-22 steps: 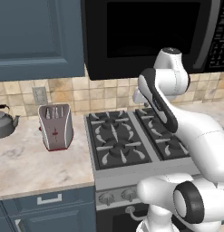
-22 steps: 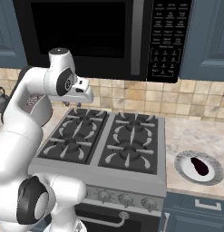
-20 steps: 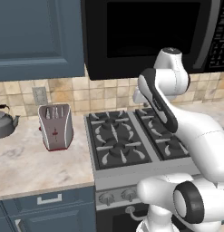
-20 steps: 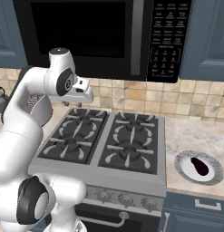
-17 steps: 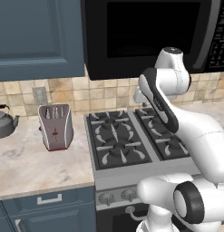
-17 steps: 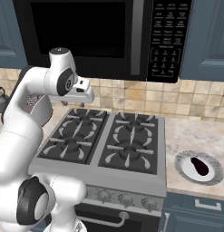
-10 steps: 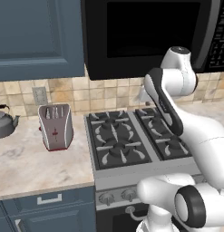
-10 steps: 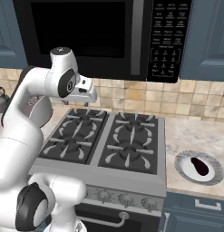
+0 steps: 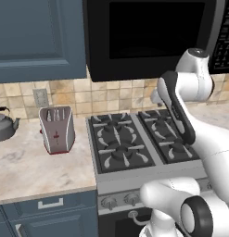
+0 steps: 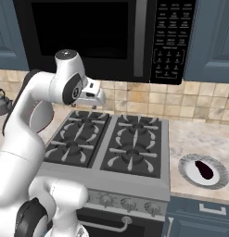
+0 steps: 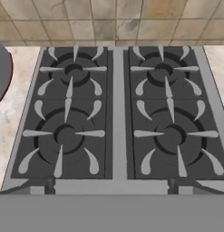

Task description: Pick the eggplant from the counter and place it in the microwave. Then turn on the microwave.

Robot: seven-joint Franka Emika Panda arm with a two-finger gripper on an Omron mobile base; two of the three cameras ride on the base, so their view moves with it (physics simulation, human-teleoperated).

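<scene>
eggplant [image 10: 204, 170] on plate [image 10: 186, 171], beige counter [image 10: 192, 138]; stove [image 10: 130, 148] alongside

A silver toaster [image 9: 56, 129] stands between a grey kettle [image 9: 4, 124] and the gas stove [image 9: 134, 142].

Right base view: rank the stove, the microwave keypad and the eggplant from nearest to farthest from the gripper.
1. Stove: directly below the gripper, which hangs over its back-left burner.
2. Microwave keypad: up and to the right, on the black microwave.
3. Eggplant: farthest, low at the right, on a round plate on the counter.
</scene>
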